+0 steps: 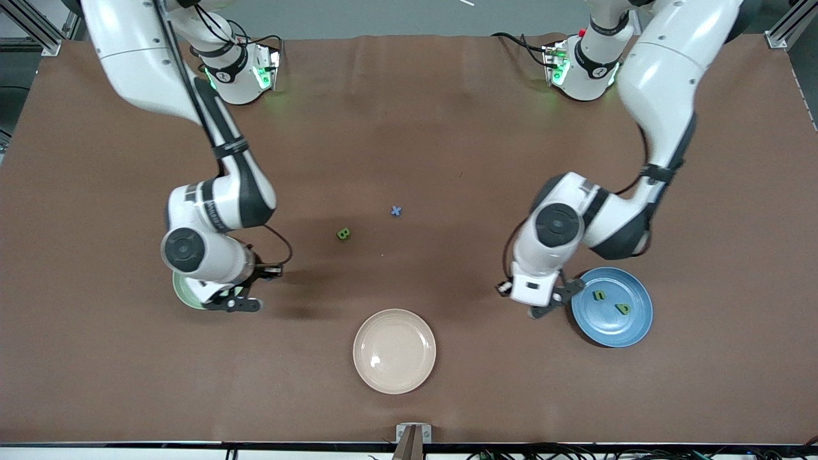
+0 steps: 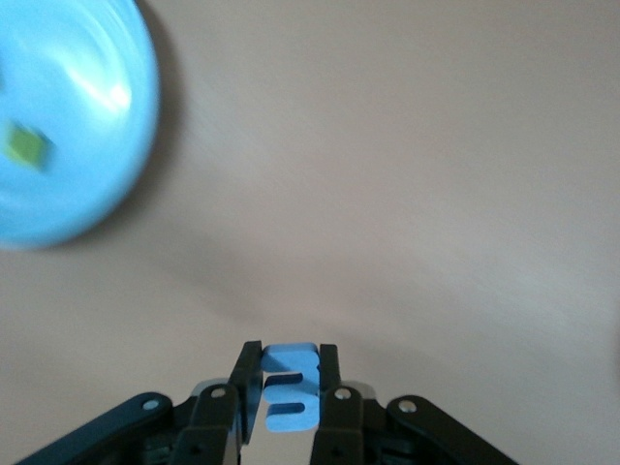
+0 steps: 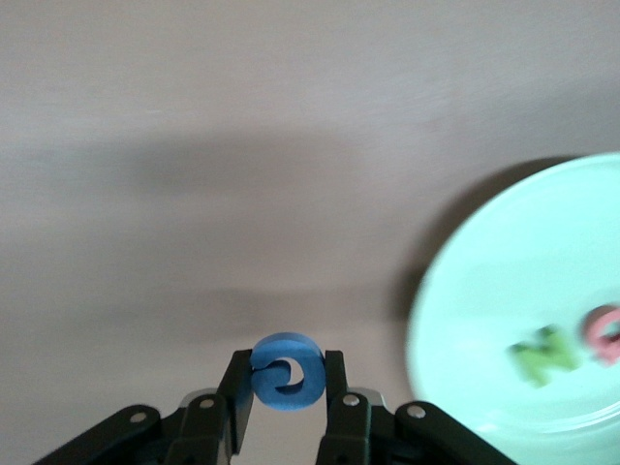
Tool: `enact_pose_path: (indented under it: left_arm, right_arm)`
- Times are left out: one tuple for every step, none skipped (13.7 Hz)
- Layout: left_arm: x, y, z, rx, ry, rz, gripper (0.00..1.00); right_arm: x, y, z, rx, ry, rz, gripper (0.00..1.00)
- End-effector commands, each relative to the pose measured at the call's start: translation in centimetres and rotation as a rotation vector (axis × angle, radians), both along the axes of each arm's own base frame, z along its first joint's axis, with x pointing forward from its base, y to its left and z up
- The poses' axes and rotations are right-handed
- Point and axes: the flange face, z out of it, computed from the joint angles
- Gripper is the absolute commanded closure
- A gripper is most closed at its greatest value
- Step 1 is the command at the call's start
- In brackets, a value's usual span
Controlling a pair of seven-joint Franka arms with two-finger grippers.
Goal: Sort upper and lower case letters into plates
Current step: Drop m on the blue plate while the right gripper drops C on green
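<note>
Small flat blue toy letter m (image 2: 289,389): clamped between the fingers of the left gripper (image 2: 289,402), held above bare brown table surface (image 1: 447,128) just beside the medium blue round plate (image 1: 632,329). Two small green letters on that plate: an n-shaped one (image 1: 599,295) and a p-like one (image 1: 622,308), lying close together, apart from the rim. Only one green letter (image 2: 26,145) visible in the left wrist view, blurred, on the blue plate (image 2: 68,126).

Small flat blue toy letter G (image 3: 287,372): clamped between the fingers of the right gripper (image 3: 287,387), held above the table beside the pale mint green round plate (image 3: 513,291). On that plate: a green N (image 3: 541,353) and a red letter (image 3: 608,334) side by side, the red one cut by the frame edge. In the front view, mint plate (image 1: 182,291) mostly hidden under the right arm's wrist.

Loose on the table between the two arms: a green B (image 1: 344,234) and a blue x (image 1: 396,210), apart from each other, the B nearer the front camera.

Cream-beige round plate (image 1: 394,351): nearest the front camera, midway between the arms.
</note>
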Motion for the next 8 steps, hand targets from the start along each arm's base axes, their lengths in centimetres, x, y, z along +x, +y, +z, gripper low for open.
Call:
enact_pose_path:
  left_arm:
    - [0.2,5.9,-0.5,0.047,0.068,-0.107,1.0]
    - [0.5,8.5,-1.2,0.051,0.089,-0.147,1.0]
    - [0.7,11.0,-1.8,0.05,0.109,-0.177,1.0]
    - [1.1,13.4,-2.2,0.047,0.122,-0.198,0.99]
    - [1.5,15.8,-2.7,0.041,0.127,-0.205,0.99]
    - [1.7,17.3,-3.2,0.035,0.133,-0.223,0.97]
    - [1.9,18.2,-3.3,0.033,0.135,-0.233,0.96]
    - [2.3,19.3,-3.4,0.03,0.124,-0.222,0.92]
  right_arm:
    - [0.0,-5.2,-0.2,0.034,0.005,0.072,0.99]
    - [0.0,-6.8,-0.7,0.039,0.008,0.088,0.99]
    - [0.0,-7.9,-0.9,0.042,0.009,0.098,0.99]
    - [-0.1,-9.0,-1.3,0.045,0.009,0.104,0.99]
    - [-0.3,-9.9,-1.9,0.046,0.002,0.107,0.99]
    - [-0.8,-10.2,-2.9,0.046,0.0,0.115,0.99]
    - [-1.3,-10.1,-3.6,0.045,-0.009,0.117,0.99]
    - [-1.7,-10.0,-4.2,0.044,-0.013,0.118,0.99]
